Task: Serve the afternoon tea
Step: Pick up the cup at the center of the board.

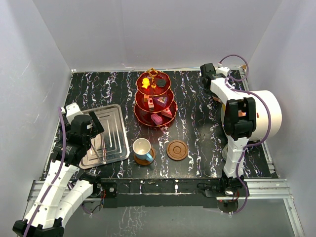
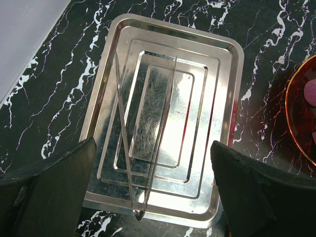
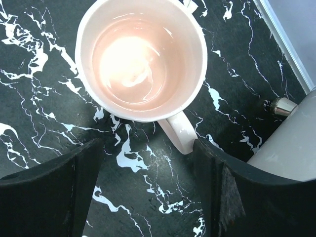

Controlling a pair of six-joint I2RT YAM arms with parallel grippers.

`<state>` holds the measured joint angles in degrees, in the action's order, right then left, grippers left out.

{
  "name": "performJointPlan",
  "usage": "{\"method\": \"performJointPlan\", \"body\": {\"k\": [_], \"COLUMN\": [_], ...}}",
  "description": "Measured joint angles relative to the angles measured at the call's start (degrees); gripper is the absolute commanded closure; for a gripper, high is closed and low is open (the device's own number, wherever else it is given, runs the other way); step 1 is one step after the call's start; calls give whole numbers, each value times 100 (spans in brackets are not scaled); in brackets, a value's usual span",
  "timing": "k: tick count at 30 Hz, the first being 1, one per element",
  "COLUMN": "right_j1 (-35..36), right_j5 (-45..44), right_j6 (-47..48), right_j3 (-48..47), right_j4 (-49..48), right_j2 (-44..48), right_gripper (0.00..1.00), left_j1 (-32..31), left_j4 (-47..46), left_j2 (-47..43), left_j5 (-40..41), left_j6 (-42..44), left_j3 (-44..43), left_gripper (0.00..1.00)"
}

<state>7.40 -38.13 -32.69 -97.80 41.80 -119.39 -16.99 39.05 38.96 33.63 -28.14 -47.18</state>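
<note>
The red three-tier stand (image 1: pixel 153 100) with its gold rod stands at the table's middle back and holds small colourful block sweets (image 1: pixel 157 118). Its rim shows in the left wrist view (image 2: pixel 302 111). The blue cup (image 1: pixel 142 148) sits on a brown saucer (image 1: pixel 149 159). The second saucer (image 1: pixel 177 150) is bare. The pink cup (image 3: pixel 140 59) stands upright on the table, its handle (image 3: pixel 177 132) close to my right gripper's right finger. My right gripper (image 3: pixel 148 197) is open and empty just short of the cup. My left gripper (image 2: pixel 153 197) is open and empty above the tray.
The silver tray (image 2: pixel 224 123) lies at the left with metal tongs (image 2: pixel 148 133) on it; it also shows in the top view (image 1: pixel 109 138). The big white cylinder (image 1: pixel 270 114) stands at the right, next to my right arm, and shows in the right wrist view (image 3: pixel 289 143).
</note>
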Motion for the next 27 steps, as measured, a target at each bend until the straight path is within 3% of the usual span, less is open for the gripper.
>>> {"method": "performJointPlan", "body": {"k": [10, 17, 27], "right_j1": [-2, -2, -188], "right_j5": [754, 964, 1368], "right_j6": [850, 1296, 1434], "right_j3": [-105, -1495, -2157], "right_j4": [-457, -411, -177], "right_j2": [52, -439, -1200], "right_gripper": [32, 33, 44], "left_j1": [0, 0, 0], "left_j4": [0, 0, 0], "left_j2": [0, 37, 37], "left_j5": [-2, -2, -2], "left_j6": [2, 2, 2], "left_j3": [0, 0, 0], "left_gripper": [1, 1, 1]}}
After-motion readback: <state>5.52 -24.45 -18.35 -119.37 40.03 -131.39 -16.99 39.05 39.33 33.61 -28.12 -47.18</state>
